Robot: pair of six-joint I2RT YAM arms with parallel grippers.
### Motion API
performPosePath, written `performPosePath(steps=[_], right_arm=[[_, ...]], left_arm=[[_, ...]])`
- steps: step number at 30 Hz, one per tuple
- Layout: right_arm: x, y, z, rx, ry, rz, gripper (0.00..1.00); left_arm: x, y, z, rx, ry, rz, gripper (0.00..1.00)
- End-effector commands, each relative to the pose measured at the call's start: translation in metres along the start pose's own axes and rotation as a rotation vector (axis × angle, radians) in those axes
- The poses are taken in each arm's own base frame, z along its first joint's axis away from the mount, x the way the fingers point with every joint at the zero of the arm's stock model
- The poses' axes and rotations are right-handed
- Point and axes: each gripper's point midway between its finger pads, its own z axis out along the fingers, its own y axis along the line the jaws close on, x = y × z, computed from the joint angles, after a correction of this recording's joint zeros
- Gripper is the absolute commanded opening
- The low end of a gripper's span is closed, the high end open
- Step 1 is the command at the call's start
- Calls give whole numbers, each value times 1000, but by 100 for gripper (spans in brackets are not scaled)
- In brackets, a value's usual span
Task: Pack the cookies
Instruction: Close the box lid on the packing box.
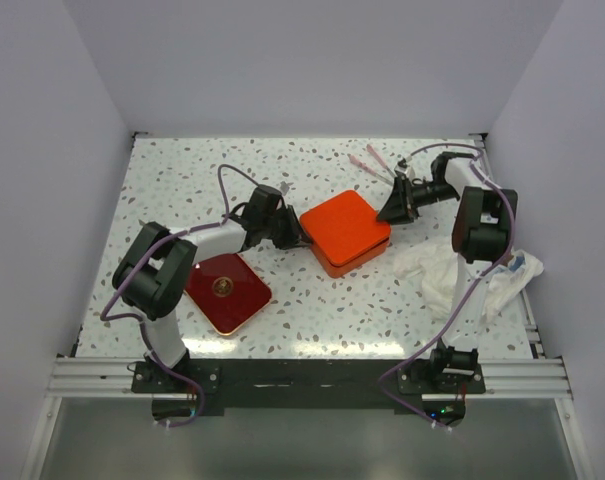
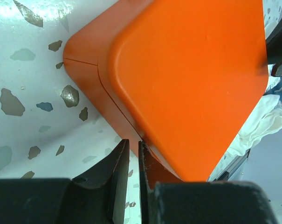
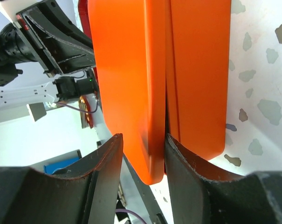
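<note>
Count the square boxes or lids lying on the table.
2. An orange box sits mid-table, and a dark red one lies nearer the left arm's base. The white cloth at the right could hide another.

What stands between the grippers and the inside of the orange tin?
The lid is on. The right gripper straddles one lid corner; the left gripper, nearly shut, sits at the seam. No cookies are visible.

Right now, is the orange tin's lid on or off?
On. The lid covers the tin from above; wrist views show only a thin seam. Fully pressed down: cannot tell.
</note>
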Motion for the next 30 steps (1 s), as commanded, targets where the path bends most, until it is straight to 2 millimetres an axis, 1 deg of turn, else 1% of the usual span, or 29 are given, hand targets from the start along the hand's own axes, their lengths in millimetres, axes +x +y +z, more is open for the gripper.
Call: performPosePath(steps=[1,13,20,25,30], right_arm=[[0,4,-16,73,-21,-88,45],[5,-1,-27,108,-28,-97,45],[12,-5,-29,114,-24,-91,45],[11,-3,-33,113,-33,-96,45],[6,0,-38,128,-55,-112,44]], left_arm=[[-12,-21,-1,59,-33,41,18],[-10,-19,-3,57,-34,37,18],[-10,-19,-3,56,-33,38,18],[-10,-18,-3,54,-33,37,18],[-9,-18,-4,56,-33,38,18]])
